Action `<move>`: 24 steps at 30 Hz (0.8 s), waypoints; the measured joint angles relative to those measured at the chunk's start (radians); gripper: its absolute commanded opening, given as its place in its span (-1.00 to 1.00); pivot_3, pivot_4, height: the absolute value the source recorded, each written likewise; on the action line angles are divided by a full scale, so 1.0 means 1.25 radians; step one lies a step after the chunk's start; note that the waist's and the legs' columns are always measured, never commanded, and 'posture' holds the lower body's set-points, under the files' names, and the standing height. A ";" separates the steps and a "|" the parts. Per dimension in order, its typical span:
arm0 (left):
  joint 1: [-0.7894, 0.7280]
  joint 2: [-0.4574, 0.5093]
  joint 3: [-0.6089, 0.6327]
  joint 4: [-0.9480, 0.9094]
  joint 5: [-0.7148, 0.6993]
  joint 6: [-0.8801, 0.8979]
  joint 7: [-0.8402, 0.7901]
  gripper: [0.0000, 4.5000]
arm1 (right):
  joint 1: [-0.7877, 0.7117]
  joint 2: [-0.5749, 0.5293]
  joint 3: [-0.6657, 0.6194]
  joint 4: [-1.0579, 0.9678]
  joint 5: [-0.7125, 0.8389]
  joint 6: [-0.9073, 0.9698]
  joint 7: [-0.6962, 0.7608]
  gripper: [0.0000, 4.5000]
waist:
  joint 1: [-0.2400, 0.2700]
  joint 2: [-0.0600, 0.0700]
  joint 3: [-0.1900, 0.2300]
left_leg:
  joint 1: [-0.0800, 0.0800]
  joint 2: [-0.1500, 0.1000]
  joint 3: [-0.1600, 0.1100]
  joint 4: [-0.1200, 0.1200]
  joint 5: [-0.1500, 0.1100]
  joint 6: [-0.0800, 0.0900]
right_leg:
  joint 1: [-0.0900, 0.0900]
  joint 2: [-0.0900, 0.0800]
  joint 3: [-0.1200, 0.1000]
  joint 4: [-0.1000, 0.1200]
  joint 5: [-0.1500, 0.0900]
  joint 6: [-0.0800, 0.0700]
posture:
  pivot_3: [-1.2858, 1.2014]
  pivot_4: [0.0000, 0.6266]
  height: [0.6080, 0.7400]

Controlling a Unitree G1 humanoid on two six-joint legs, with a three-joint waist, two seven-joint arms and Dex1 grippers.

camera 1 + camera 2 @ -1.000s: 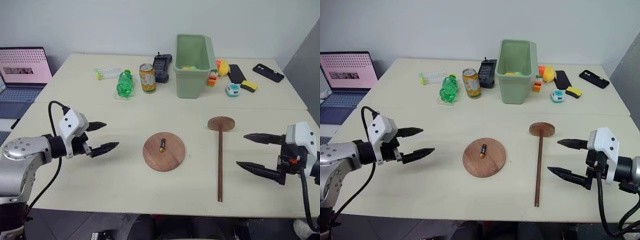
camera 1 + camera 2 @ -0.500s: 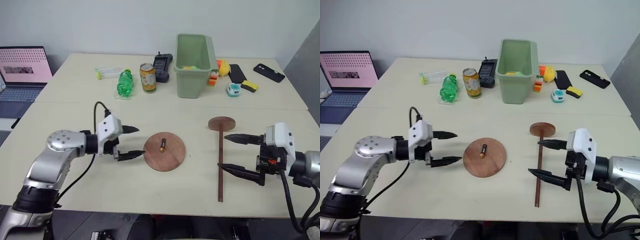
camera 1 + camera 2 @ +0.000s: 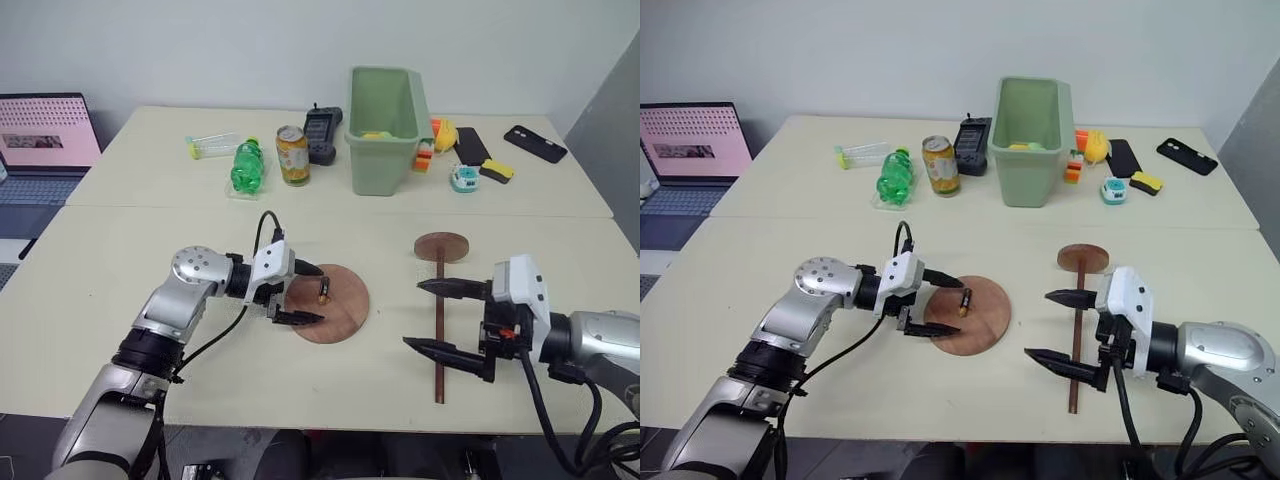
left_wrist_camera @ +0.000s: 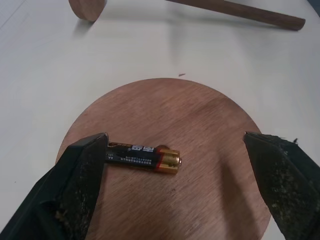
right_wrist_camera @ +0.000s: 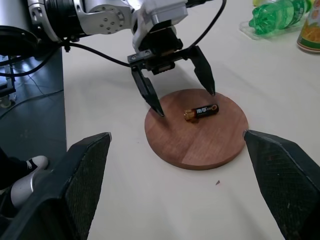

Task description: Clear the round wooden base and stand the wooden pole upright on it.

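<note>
Head views: the whole table, with a laptop at its 10 o'clock edge and a green bin, a can and a green bottle along the far side.
Left wrist view: a close look at the battery, black with a gold end, lying on the round wooden base; the pole's end disc and part of its rod show beyond.
Right wrist view: the left gripper seen from the front, its fingers spread either side of the battery.
Round wooden base: flat reddish-brown disc lying near the table's middle; the battery rests at about 12 o'clock of its centre in the head views.
Wooden pole: thin dark rod lying flat on the table, its disc end at 12 o'clock, well apart from the base, at the base's 3 o'clock.
Left fingers: wide, tips over the base's 9 o'clock rim, the battery between them, not gripped.
Right gripper: fingers wide, holding nothing, one tip above each end of a span along the rod; they do not touch the rod.
</note>
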 measured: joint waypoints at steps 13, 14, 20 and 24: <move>-0.080 -0.091 -0.002 0.243 0.061 -0.161 -0.018 1.00 | -0.005 -0.003 0.000 -0.018 0.035 0.023 -0.026 0.97 | 0.001 0.000 0.000 | -0.002 -0.001 -0.001 0.002 0.000 0.000 | 0.000 0.000 -0.001 0.000 0.000 0.000 | 0.03 -0.52 1.00; -0.083 -0.095 -0.002 0.249 0.062 -0.167 -0.017 1.00 | -0.004 -0.004 0.000 -0.020 0.036 0.023 -0.027 0.97 | 0.001 -0.001 0.000 | -0.002 -0.001 -0.001 0.002 0.000 0.000 | 0.000 0.000 -0.001 0.000 0.000 0.000 | 0.03 -0.52 1.00; -0.104 -0.116 -0.002 0.276 0.075 -0.174 -0.017 1.00 | -0.005 -0.006 0.000 -0.020 0.043 0.024 -0.037 0.97 | 0.001 -0.001 0.000 | -0.002 -0.001 -0.001 0.002 0.000 0.000 | 0.000 0.000 -0.001 0.001 0.000 0.000 | 0.03 -0.52 1.00; -0.105 -0.118 -0.002 0.276 0.078 -0.174 -0.024 0.84 | -0.005 -0.008 0.000 -0.020 0.050 0.024 -0.038 1.00 | 0.000 -0.001 0.000 | -0.002 -0.001 -0.001 0.002 0.000 0.000 | 0.000 0.000 -0.001 0.001 0.000 0.000 | 0.03 -0.52 1.00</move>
